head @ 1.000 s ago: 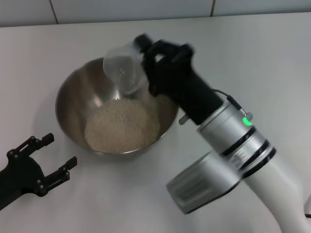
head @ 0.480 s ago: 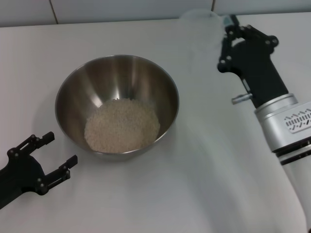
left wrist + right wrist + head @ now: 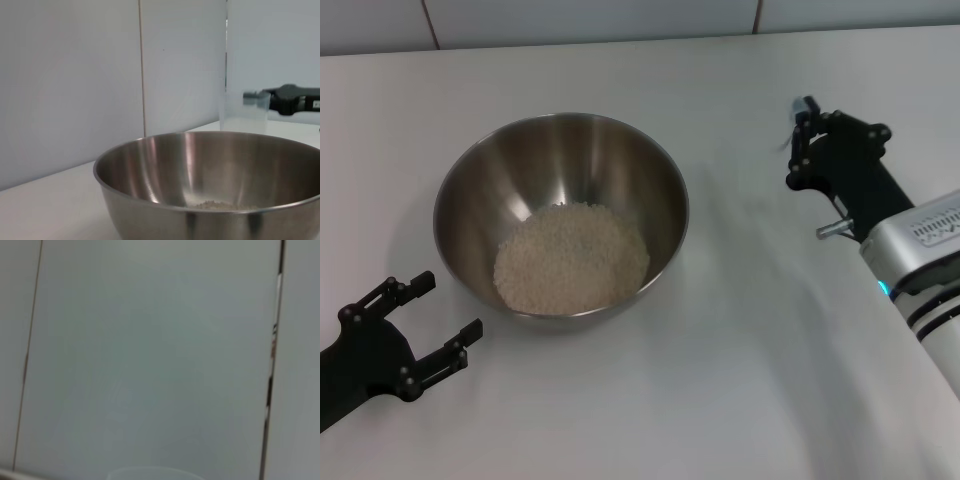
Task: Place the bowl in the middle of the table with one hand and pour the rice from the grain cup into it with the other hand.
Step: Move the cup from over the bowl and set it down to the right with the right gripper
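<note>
The steel bowl (image 3: 560, 160) stands on the white table (image 3: 650, 400) left of centre, with a heap of rice (image 3: 570, 258) in its bottom. It fills much of the lower part of the left wrist view (image 3: 200, 170). My right gripper (image 3: 798, 145) is to the right of the bowl, shut on the grain cup (image 3: 244, 112). The cup is upright and looks empty. It hardly shows in the head view, and its rim shows in the right wrist view (image 3: 155, 472). My left gripper (image 3: 445, 307) is open and empty at the front left, a little apart from the bowl.
A tiled white wall (image 3: 590, 20) runs along the back of the table. The table's right edge lies near my right arm (image 3: 920, 260). Whether the cup rests on the table is hidden behind the bowl in the left wrist view.
My right gripper has swung the tipped cup away from over the bowl, to the right, and turned it upright, then lowered it. The left gripper and bowl have not moved.
</note>
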